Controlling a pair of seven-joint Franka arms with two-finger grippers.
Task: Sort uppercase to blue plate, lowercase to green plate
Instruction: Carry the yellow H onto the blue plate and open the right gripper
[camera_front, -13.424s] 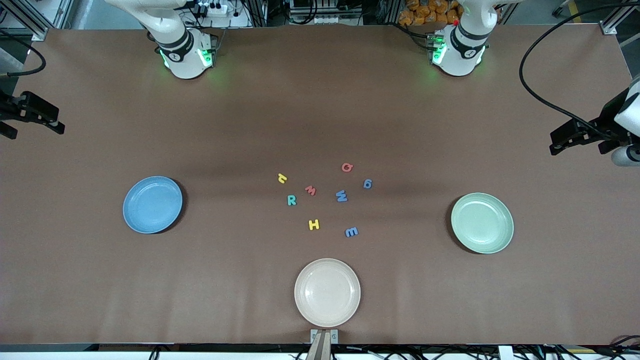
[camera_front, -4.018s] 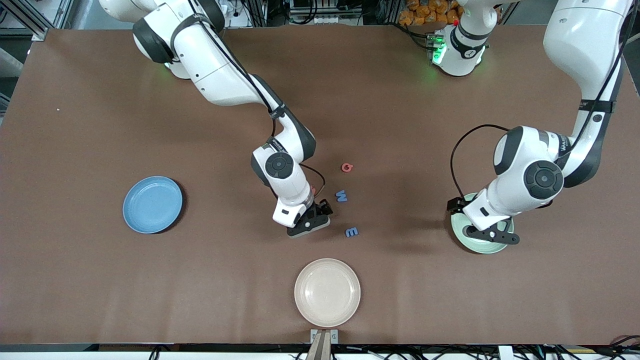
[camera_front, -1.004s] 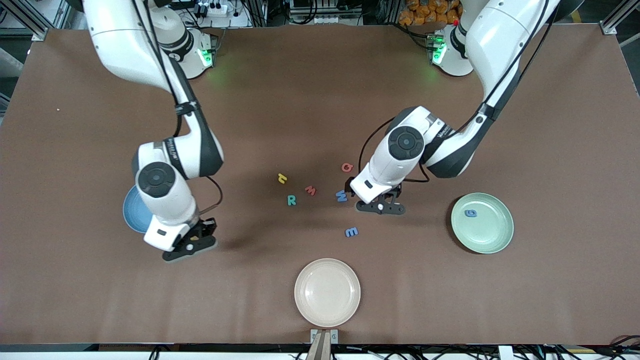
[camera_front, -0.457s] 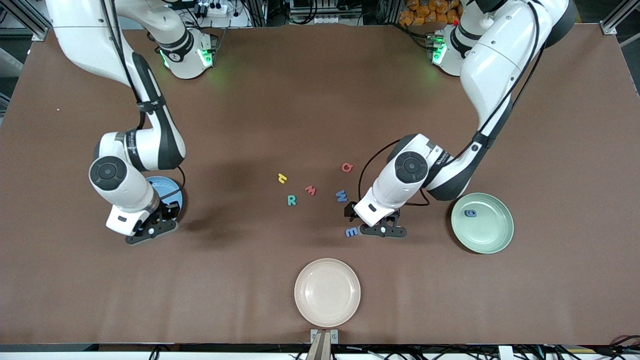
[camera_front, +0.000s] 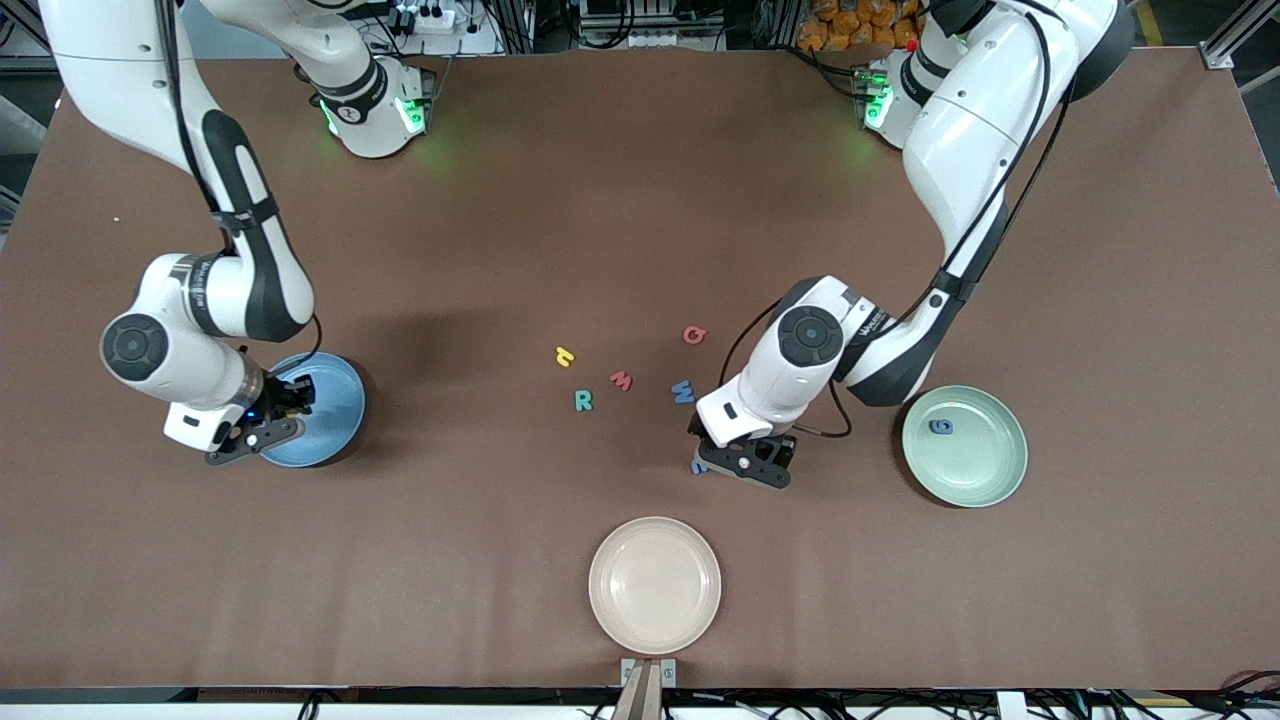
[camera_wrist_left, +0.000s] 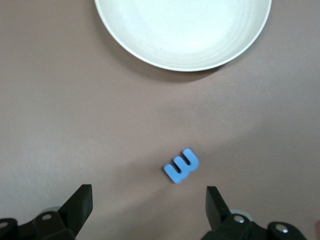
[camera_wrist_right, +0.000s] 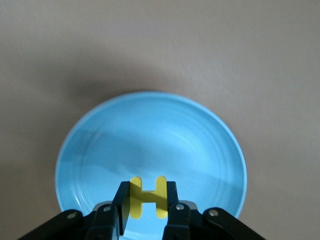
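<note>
2 claws at work: right claw (camera_wrist_right: 145, 212) over the blue plate (camera_front: 335, 415), left claw (camera_wrist_left: 150, 212) over the blue m (camera_wrist_left: 181, 165).
Right claw state: fingers pinched on the yellow H (camera_wrist_right: 146, 197), which hangs above the plate's middle.
Left claw state: fingers spread wide, holding nothing, one on each side of the m, which lies flat on the brown surface (camera_front: 500, 560).
Green plate (camera_front: 985, 470): holds the blue g (camera_front: 940, 427).
Loose letters: yellow hooked letter (camera_front: 565, 356), red m (camera_front: 622, 380), teal R (camera_front: 583, 401), blue W (camera_front: 683, 391), red-pink Q (camera_front: 694, 335), all lying between the 2 plates.
Cream plate (camera_front: 655, 585): no letters in it, nearest the front camera.
Risk 1: H sits above the plate rather than on it, so on release it may bounce or slide off onto the surface.
Risk 2: foam may cling to a finger and ride away with it.
Risk 3: the m lies skewed to the left claw's fingers, so closing may twist or flick it out of the grip.
Risk 4: the blue W looks much like the m, so it may be mis-sorted.
</note>
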